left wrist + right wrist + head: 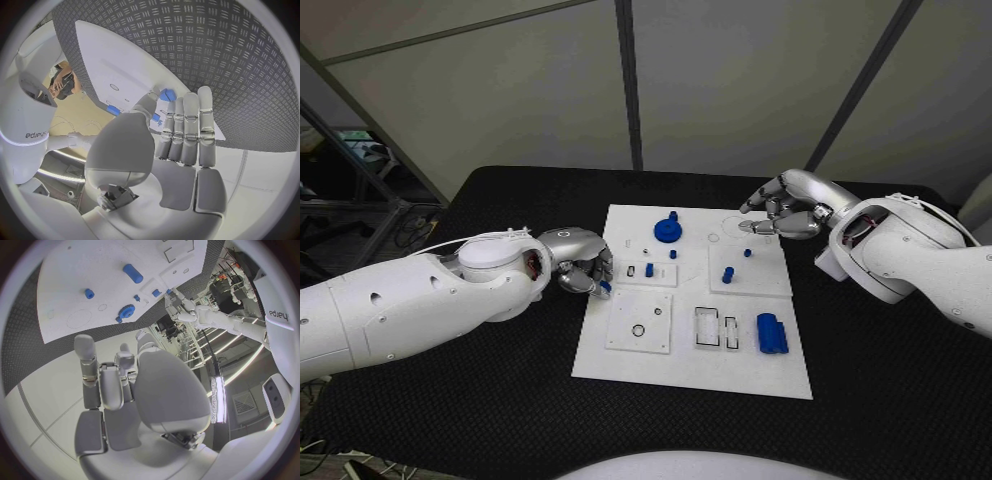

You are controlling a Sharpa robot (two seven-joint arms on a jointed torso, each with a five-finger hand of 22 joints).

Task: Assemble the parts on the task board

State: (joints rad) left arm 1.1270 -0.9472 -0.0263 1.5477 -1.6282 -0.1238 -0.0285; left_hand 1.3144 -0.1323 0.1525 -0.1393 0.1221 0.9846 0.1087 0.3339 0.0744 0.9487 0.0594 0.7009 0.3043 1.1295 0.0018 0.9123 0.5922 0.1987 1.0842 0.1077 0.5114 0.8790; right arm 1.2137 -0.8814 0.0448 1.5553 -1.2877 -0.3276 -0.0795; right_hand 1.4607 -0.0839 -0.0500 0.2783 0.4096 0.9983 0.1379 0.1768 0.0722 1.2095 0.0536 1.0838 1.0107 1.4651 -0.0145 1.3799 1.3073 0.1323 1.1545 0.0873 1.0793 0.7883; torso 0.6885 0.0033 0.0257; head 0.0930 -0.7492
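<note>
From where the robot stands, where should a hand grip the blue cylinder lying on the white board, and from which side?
Grip the blue cylinder across its middle, from above: it lies flat on the white task board, with its curved sides exposed.

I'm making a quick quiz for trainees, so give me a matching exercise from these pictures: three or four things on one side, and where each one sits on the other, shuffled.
Things:
1. blue cylinder
2. blue gear-shaped part
3. left hand
4. right hand

Places:
A. at the task board's left edge
B. above the board's far right corner
C. lying on the board's near right area
D. lying flat on the board's far middle

Pairs: 1-C, 2-D, 3-A, 4-B
</note>
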